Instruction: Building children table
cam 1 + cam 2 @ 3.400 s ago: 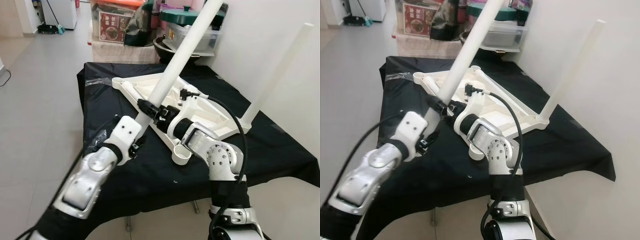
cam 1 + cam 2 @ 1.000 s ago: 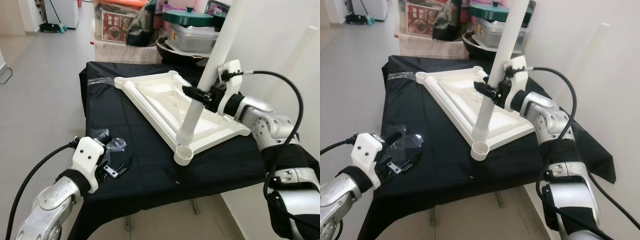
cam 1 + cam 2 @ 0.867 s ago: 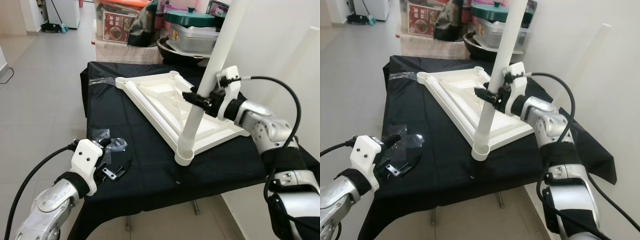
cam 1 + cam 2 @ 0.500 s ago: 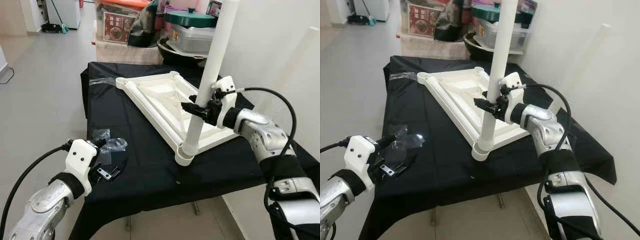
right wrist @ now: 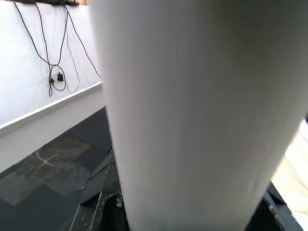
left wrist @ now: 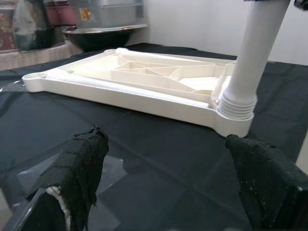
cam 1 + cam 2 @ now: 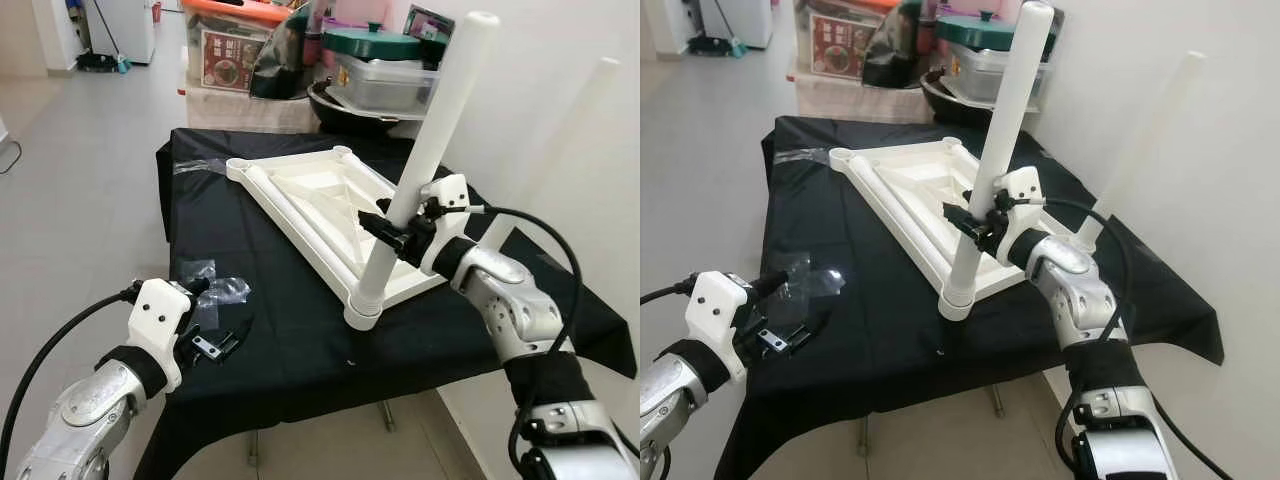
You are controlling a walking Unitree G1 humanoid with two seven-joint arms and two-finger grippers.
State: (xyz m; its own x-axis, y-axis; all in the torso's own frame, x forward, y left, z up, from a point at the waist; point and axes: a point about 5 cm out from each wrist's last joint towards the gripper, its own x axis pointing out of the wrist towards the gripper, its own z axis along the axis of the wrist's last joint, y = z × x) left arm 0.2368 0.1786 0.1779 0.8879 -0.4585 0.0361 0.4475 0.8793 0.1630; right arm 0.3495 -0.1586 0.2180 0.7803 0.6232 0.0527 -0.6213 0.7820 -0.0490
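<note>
Table leg (image 7: 425, 165) within right tool (image 7: 392, 229)

The table top (image 7: 320, 205) lies upside down on a cloth-covered table (image 7: 280, 330). One leg (image 7: 425, 160) stands in its near corner, and the right gripper (image 7: 385, 228) is around it. Another leg (image 7: 560, 140) stands at the far right corner. The left gripper (image 7: 205, 320) is near the table's left edge, by a plastic bag (image 7: 215, 292). Boxes and pots (image 7: 385, 65) sit behind the table.
</note>
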